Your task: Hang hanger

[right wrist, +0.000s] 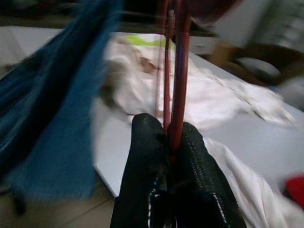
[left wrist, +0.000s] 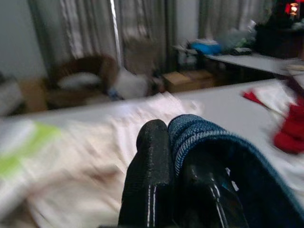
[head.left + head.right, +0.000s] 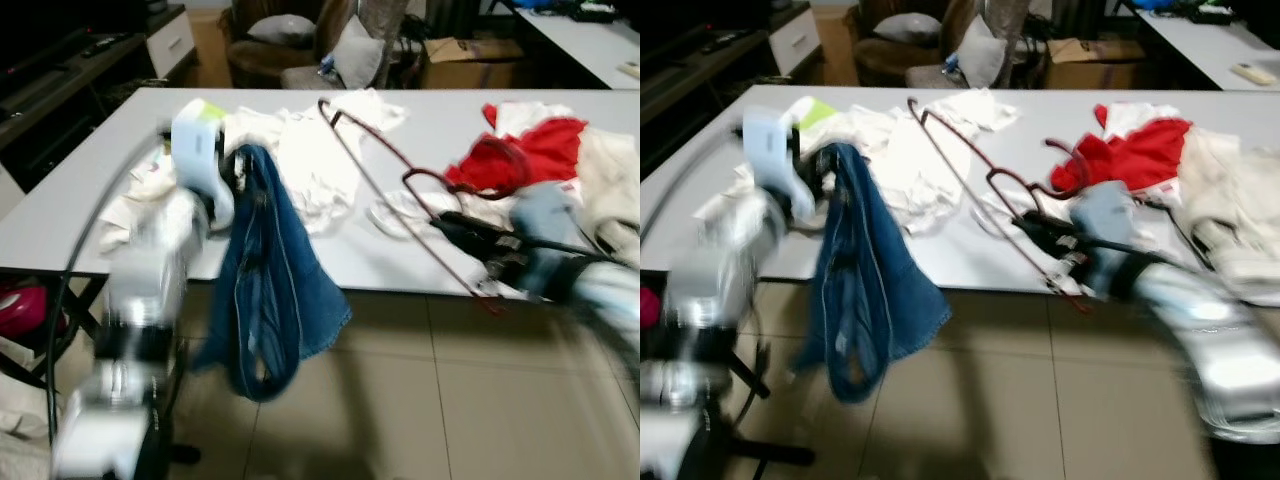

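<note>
Left eye view: 1 red hanger [image 3: 400, 190] pinched in right fingers [image 1: 190, 156], 1 blue jeans [image 3: 265, 280] in left fingers [image 2: 152, 161].

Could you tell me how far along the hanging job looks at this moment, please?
Both pickups look done: the left gripper is shut on the blue jeans, which dangle off the white table's edge, and the right gripper is shut on the dark red hanger, raised over the table. Left to do: getting the jeans onto the hanger; they are still apart.
</note>
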